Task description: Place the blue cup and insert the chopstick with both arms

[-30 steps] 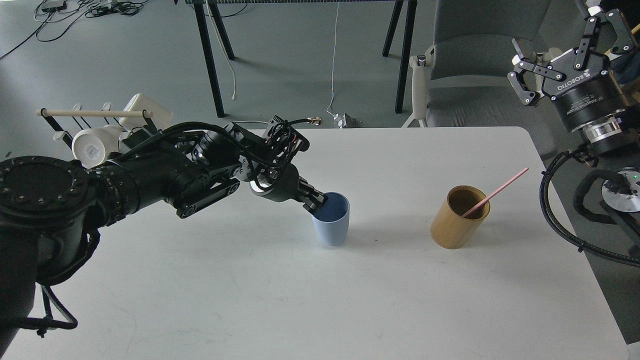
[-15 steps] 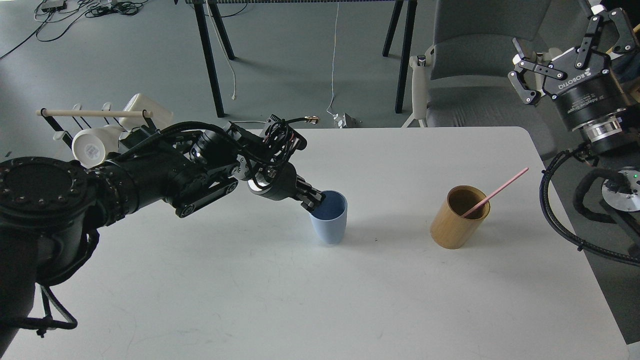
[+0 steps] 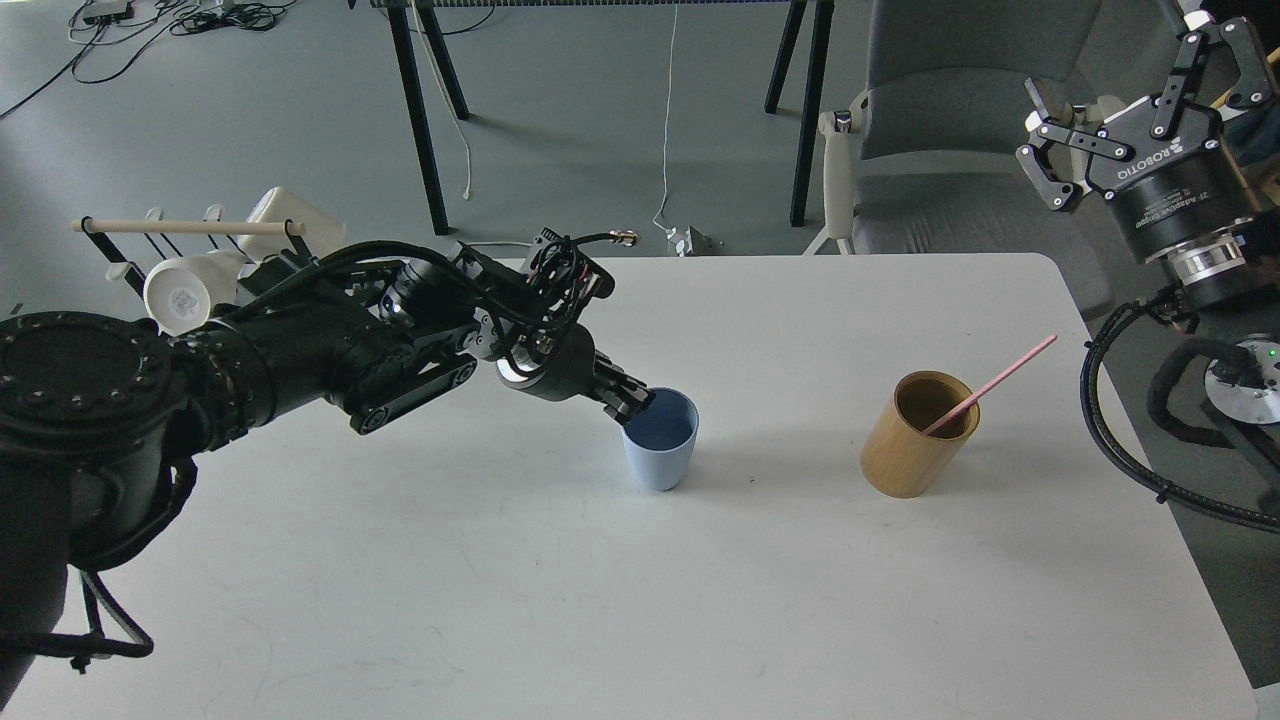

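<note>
The pale blue cup [image 3: 662, 455] stands upright on the white table [image 3: 640, 600], left of centre. My left gripper [image 3: 632, 403] reaches in from the left and is shut on the cup's left rim, one finger inside and one outside. The pink chopstick [image 3: 1000, 378] leans to the right out of a tan bamboo cylinder [image 3: 912, 450] on the right side of the table. My right gripper [image 3: 1130, 95] is open and empty, held high beyond the table's far right corner, well away from the chopstick.
A black wire rack with a pale wooden rod [image 3: 175, 227] and white mugs [image 3: 185, 290] stands at the table's far left. A grey chair [image 3: 960, 130] stands behind the table. Black cable loops [image 3: 1140, 440] hang off the right edge.
My left gripper and the blue cup shifted only slightly; the cup now sits a little lower and more upright. The right gripper, chopstick and bamboo cylinder have barely moved.
</note>
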Controlling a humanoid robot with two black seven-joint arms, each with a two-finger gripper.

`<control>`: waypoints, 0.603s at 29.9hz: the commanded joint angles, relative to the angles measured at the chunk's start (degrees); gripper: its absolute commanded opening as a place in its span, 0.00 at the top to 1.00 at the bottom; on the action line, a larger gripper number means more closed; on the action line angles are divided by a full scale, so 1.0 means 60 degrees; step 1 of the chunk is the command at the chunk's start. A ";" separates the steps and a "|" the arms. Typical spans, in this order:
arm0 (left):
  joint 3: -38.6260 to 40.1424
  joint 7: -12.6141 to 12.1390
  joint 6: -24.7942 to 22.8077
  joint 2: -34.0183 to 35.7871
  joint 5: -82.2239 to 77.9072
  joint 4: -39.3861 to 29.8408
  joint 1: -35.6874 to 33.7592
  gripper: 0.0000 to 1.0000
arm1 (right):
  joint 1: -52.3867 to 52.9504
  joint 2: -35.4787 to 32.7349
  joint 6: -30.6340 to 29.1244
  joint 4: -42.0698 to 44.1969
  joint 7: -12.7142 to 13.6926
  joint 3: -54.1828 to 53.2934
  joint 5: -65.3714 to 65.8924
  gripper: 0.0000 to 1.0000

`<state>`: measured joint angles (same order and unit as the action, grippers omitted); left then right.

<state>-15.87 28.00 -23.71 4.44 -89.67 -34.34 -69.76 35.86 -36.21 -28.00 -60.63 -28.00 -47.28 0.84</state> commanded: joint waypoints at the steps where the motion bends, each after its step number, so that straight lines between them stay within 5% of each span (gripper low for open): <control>1: 0.0052 0.0000 -0.0062 0.0080 0.0048 -0.0005 -0.0018 0.76 | 0.0000 0.0015 0.0000 -0.0002 0.0000 -0.0001 0.0006 0.02; 12: 0.0272 0.0000 -0.0355 0.0416 0.1087 -0.0019 0.0011 0.51 | 0.0029 0.0044 0.0008 -0.0002 0.0000 -0.0074 0.0006 0.06; 18: 0.0535 0.0000 -0.0413 0.0797 0.1864 -0.0253 -0.0003 0.47 | 0.0102 0.0029 0.0038 -0.0031 0.0000 -0.0074 0.0006 0.07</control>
<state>-13.77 28.00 -25.96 8.08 -80.34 -34.85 -69.67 36.06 -35.97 -27.79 -60.79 -28.00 -47.71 0.88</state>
